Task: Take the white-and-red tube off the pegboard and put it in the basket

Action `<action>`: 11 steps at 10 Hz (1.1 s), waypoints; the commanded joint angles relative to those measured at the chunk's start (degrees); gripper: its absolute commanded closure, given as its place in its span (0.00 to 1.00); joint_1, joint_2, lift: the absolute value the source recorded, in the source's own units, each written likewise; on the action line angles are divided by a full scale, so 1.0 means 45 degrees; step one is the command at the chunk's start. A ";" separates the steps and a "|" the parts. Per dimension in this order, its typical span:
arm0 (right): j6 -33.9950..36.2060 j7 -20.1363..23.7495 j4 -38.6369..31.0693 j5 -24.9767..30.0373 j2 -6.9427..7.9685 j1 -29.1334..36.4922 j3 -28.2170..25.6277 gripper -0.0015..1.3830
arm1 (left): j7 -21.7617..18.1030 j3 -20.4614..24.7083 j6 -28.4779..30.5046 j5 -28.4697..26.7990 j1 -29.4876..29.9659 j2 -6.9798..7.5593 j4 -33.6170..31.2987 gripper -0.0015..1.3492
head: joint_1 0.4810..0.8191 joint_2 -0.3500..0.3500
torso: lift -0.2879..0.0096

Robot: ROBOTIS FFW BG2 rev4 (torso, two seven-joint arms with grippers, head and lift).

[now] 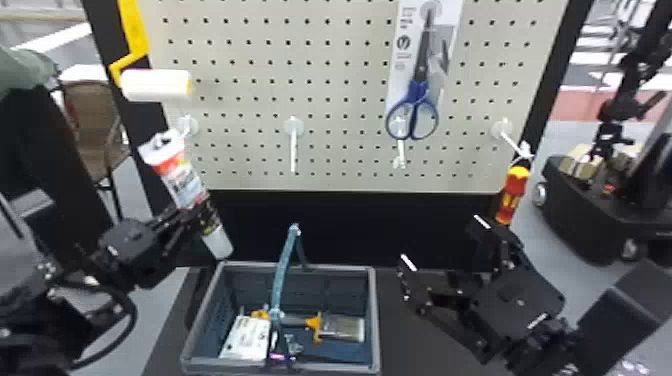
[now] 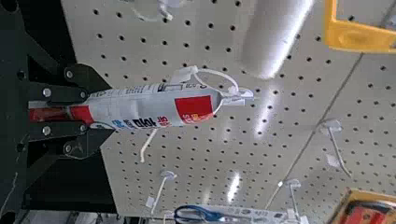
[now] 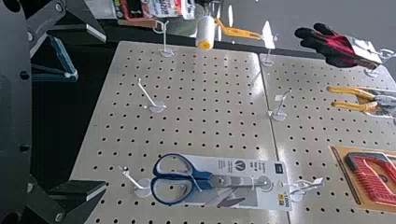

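Observation:
In the head view my left gripper (image 1: 192, 215) is shut on the lower part of the white-and-red tube (image 1: 182, 180), which leans with its top by the pegboard's (image 1: 340, 100) left hook. The left wrist view has the tube (image 2: 149, 108) between the fingers of my left gripper (image 2: 95, 109), with a white loop at its far end near a hook. The basket (image 1: 297, 269) stands below the pegboard, right of the tube's lower end. My right gripper (image 1: 442, 245) stands open to the right of the basket; its wide-spread fingers also show in the right wrist view (image 3: 105, 112).
Inside the basket lie a paintbrush (image 1: 342, 327) and a white package (image 1: 246, 337), and its teal handle (image 1: 284, 265) stands up. Scissors (image 1: 415, 107) and a red-yellow screwdriver (image 1: 512, 195) hang on the right. A paint roller (image 1: 157, 85) is above the tube.

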 commanded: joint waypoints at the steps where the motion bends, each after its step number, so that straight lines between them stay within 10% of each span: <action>1: -0.0019 0.0065 0.0045 0.0022 0.0056 -0.0025 0.0000 0.14 | -0.0001 0.0011 -0.0038 0.0134 0.0207 -0.0091 0.0706 0.82 | 0.20 0.50 | 0.63; 9: -0.0019 0.0319 0.0295 0.0022 0.0154 -0.0189 0.0000 0.14 | -0.0509 -0.1318 0.0040 -0.0140 -0.0450 -0.0111 0.4019 0.82 | 0.20 0.50 | 0.63; 11: -0.0039 0.0338 0.0357 0.0002 0.0154 -0.0189 0.0000 0.14 | -0.0567 -0.1630 0.0236 -0.0530 -0.0696 -0.0091 0.4019 0.52 | 0.20 0.50 | 0.63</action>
